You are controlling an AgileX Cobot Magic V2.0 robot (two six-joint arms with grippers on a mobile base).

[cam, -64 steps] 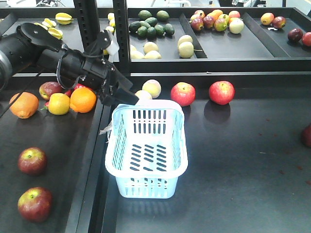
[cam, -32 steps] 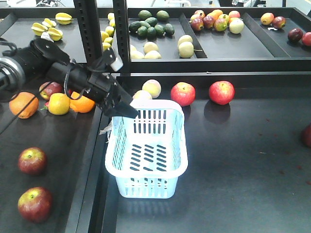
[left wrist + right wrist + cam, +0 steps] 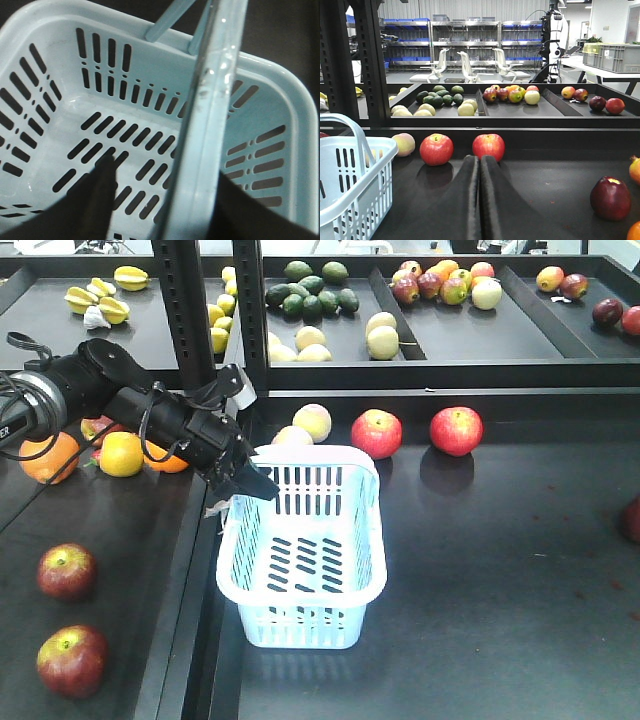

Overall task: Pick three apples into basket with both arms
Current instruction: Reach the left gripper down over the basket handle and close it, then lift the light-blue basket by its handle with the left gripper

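Table (image 3: pixel 500 570): dark surface carrying the basket and loose fruit.
Basket (image 3: pixel 300 625): upright and empty at mid-table, probably so that both arms can reach it.
Left arm (image 3: pixel 110 390): reaches in from the left, angled down over the basket's rear-left rim.
Left gripper (image 3: pixel 255 483): jaws apart, holding nothing; a hoop handle (image 3: pixel 210 100) passes between the fingers.
Right gripper (image 3: pixel 480 165): fingers pressed together and empty, low over the table, facing the rear apples.
Apples: two behind the basket (image 3: pixel 376 433) (image 3: pixel 456 430) and two at the far left (image 3: pixel 66 571) (image 3: pixel 70 660); none in the basket.
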